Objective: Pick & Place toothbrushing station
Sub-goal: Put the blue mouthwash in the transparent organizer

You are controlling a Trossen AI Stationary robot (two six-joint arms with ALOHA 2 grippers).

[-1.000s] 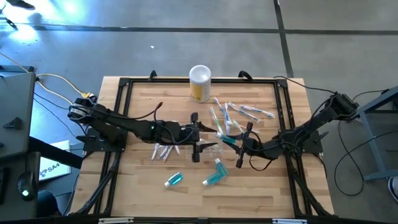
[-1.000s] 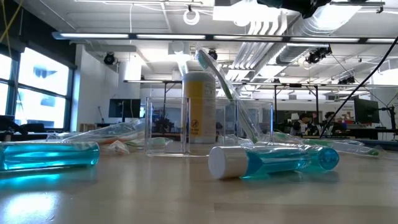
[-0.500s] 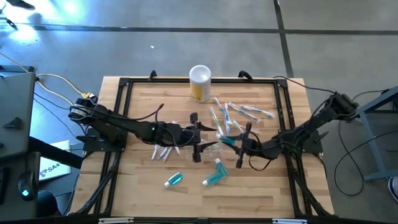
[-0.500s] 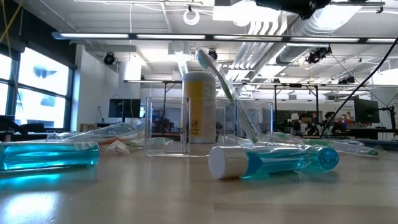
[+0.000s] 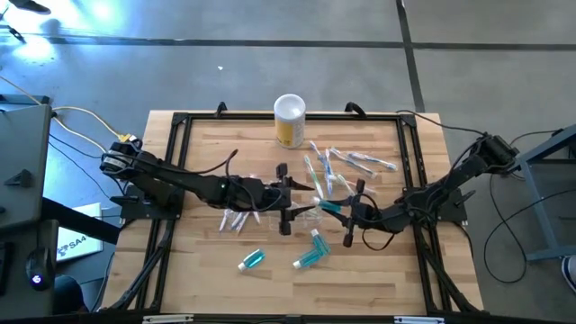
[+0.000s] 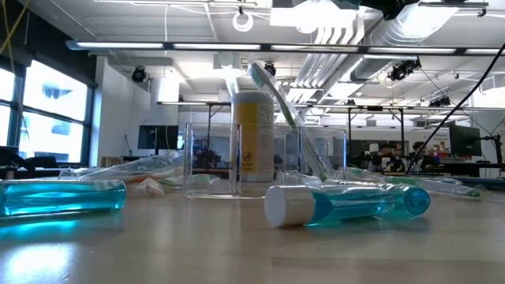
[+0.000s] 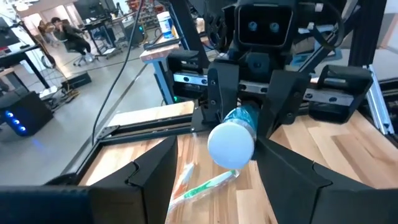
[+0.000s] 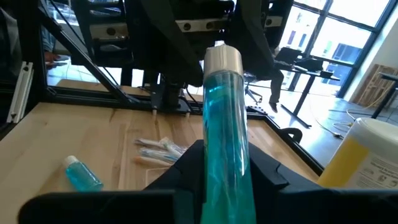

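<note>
**Teal tube carried at bench centre; delivery not yet made**

Teal is the colour of all four tubes on this job. Nearest the front edge of the bench (image 5: 216, 144), three spare tubes (image 5: 253, 260) (image 5: 310, 254) lie flat on the wood, well apart from both arms.

At mid-bench the right tool (image 5: 346, 209) is clamped on the toothpaste tube (image 8: 224, 124), gripping the body with the white cap pointing forward. The tube is clear of the bench and aimed at the left tool (image 5: 286, 209), which faces it closely with its fingers apart. I see nothing between them. A clear upright container (image 6: 213, 158) stands in this area; whether the left tool touches it I cannot tell.

Judgement: the step in hand is carrying the tube across for delivery at the centre. To do it well, keep the tube level and cap-first, advance slowly, and release only once the receiving side has it. The smooth, rounded body may slide if the grip loosens early.

Beyond, the toothbrushes (image 5: 328, 166) lie scattered, pale and slim, several overlapping. More wrapped ones (image 5: 236, 219) lie under the left arm. A yellow bottle (image 5: 290, 121) stands at the far edge.
</note>
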